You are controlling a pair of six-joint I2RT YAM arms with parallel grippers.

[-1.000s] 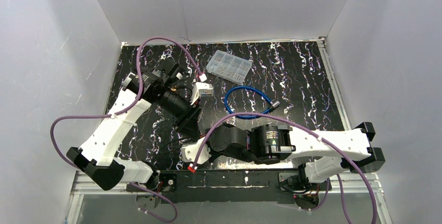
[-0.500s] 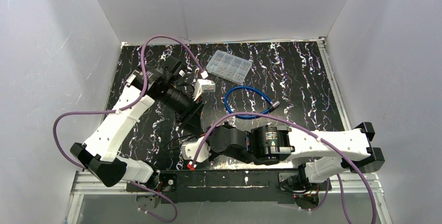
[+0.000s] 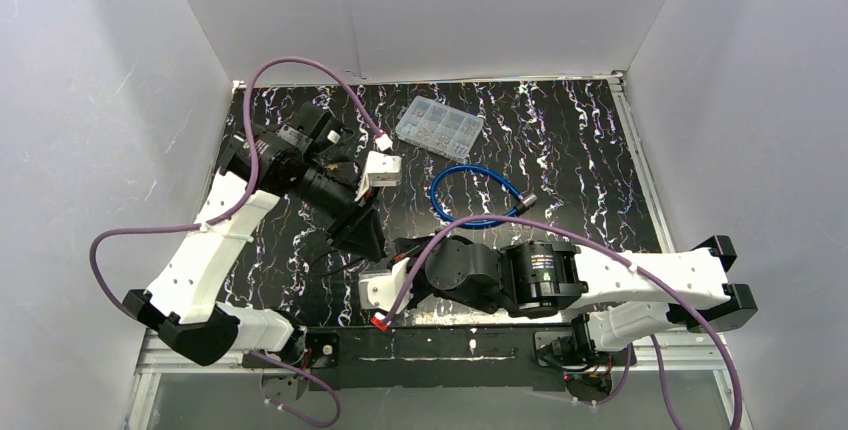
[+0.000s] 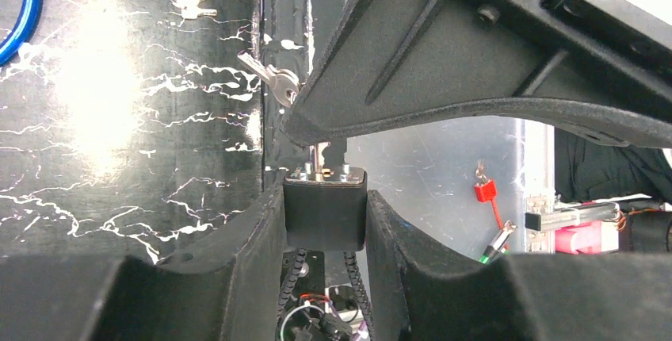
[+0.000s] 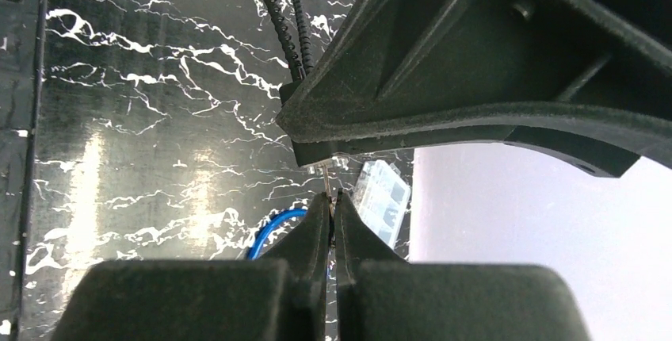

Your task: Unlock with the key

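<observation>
Black marbled tabletop (image 3: 590, 140), white-walled enclosure. One padlock (image 4: 325, 218), clamped between the fingers of the left gripper (image 4: 323, 192). One key (image 4: 319, 155), directly above the padlock, apparently seated in the keyway, its bow pinched by the closed-down right gripper (image 5: 333, 202). Turning is best done about the key's own axis, the padlock braced, no sideways load applied. Hung just beside: spare keys (image 4: 273, 83), count unclear. Beyond the grippers: loose keys (image 4: 190, 8), apparently two; blue cable (image 3: 436, 193), one; compartment box (image 3: 438, 125), one.
</observation>
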